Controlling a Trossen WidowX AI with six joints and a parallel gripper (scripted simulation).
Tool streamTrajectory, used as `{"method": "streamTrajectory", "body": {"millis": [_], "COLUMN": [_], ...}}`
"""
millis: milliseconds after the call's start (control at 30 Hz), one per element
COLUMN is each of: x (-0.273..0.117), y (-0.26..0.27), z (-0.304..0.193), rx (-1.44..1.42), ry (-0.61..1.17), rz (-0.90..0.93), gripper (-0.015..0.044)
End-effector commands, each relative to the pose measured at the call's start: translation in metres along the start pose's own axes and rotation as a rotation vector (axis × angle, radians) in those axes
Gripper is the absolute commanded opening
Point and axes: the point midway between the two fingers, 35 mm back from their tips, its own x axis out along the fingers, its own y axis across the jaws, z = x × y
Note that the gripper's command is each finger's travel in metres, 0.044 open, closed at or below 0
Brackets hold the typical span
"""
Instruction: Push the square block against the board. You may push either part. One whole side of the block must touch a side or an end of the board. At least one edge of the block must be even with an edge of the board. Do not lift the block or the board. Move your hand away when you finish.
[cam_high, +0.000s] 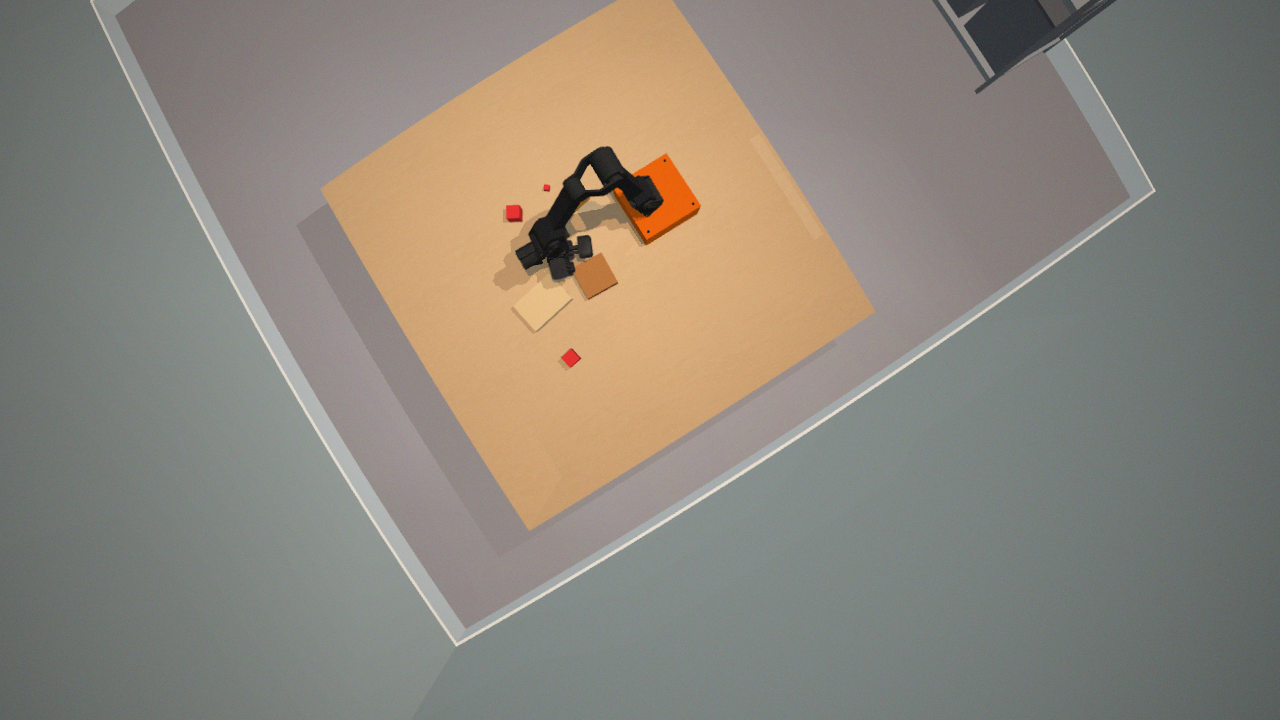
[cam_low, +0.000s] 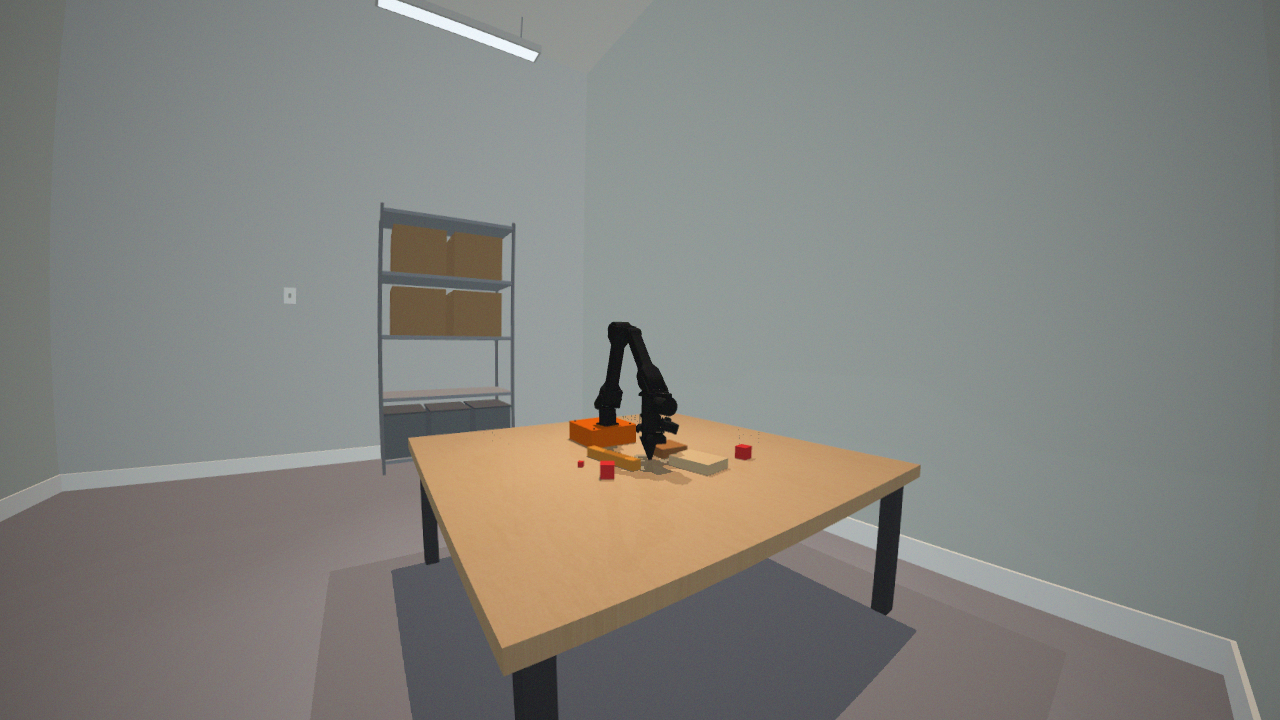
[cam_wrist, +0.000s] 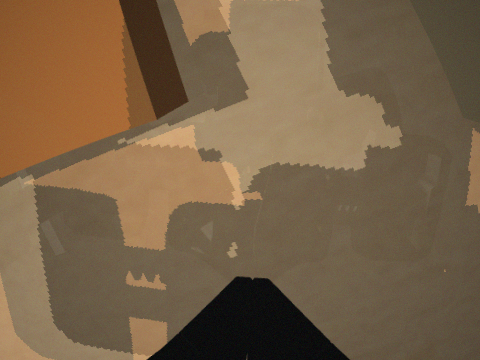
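Observation:
The brown square block (cam_high: 595, 275) (cam_low: 671, 446) (cam_wrist: 60, 75) lies flat on the table. The pale rectangular board (cam_high: 540, 307) (cam_low: 700, 462) lies flat beside it, turned at a different angle. Their near corners are close in the top view, with no whole side touching. A shaded face at the upper right of the wrist view seems to be the board (cam_wrist: 452, 45). My gripper (cam_low: 648, 457) (cam_wrist: 250, 292) is shut and empty, its tips low near the table, on the arm-base side of the board and beside the block. In the top view the tips are hidden under the gripper body.
A yellow-orange bar (cam_low: 613, 457) lies near the orange arm base (cam_high: 677, 194) (cam_low: 590, 433). A red cube (cam_high: 513, 213) (cam_low: 606, 471) and a tiny red cube (cam_high: 546, 188) (cam_low: 580, 463) are near it. Another red cube (cam_high: 571, 358) (cam_low: 742, 452) lies beyond the board.

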Motion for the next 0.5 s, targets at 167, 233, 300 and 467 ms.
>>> {"method": "streamTrajectory", "body": {"millis": [167, 233, 300, 467], "x": [-0.001, -0.001, -0.001, -0.001], "y": [-0.002, -0.002, -0.002, -0.002], "z": [-0.01, -0.012, -0.014, -0.02], "rx": [-0.003, -0.003, -0.003, -0.004], "ry": [0.0, 0.0, 0.001, 0.001], "rz": [-0.006, -0.006, -0.006, -0.006], "gripper": [0.0, 0.0, 0.0, 0.0]}}
